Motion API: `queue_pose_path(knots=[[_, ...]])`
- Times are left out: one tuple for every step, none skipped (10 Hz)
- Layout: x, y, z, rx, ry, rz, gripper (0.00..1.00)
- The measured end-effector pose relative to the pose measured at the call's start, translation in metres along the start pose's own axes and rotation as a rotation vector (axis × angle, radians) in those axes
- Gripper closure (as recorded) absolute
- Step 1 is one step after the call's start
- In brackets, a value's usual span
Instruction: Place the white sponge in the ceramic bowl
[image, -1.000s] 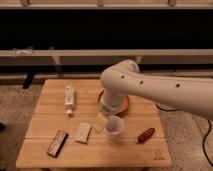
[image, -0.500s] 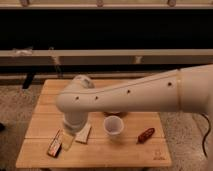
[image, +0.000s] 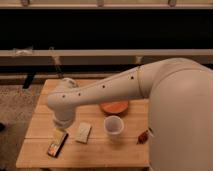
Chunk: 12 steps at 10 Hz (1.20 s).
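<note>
The white arm (image: 115, 87) is reaching across the desk (image: 100, 152) from the right. Its end effector (image: 61, 126) is hanging over the left side, just above the dark snack bar (image: 56, 143) and just left of the white sponge (image: 83, 132); I cannot tell whether it is open or closed. The white sponge is lying flat on the desk, with the white cup (image: 113, 125) standing near its right. The ceramic bowl (image: 114, 107) is sitting behind the cup, its far edge hidden by the arm.
</note>
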Motion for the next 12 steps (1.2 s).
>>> queue_pose_path(knots=[[0.000,-0.018,0.010,-0.006,0.008,0.013,0.20],[0.001,-0.034,0.021,-0.010,0.019,0.027,0.20],[0.002,-0.046,0.034,-0.012,0.034,0.037,0.20],[0.002,-0.056,0.051,-0.011,0.053,0.048,0.20],[0.002,-0.062,0.059,-0.011,0.064,0.064,0.20],[0.007,-0.073,0.066,-0.003,0.083,0.101,0.20],[0.013,-0.082,0.071,0.004,0.096,0.141,0.20],[0.020,-0.090,0.073,0.011,0.103,0.183,0.20],[0.026,-0.097,0.072,0.015,0.103,0.217,0.20],[0.035,-0.107,0.070,0.020,0.104,0.258,0.20],[0.043,-0.112,0.070,0.025,0.109,0.281,0.20],[0.047,-0.112,0.072,0.025,0.115,0.292,0.20]])
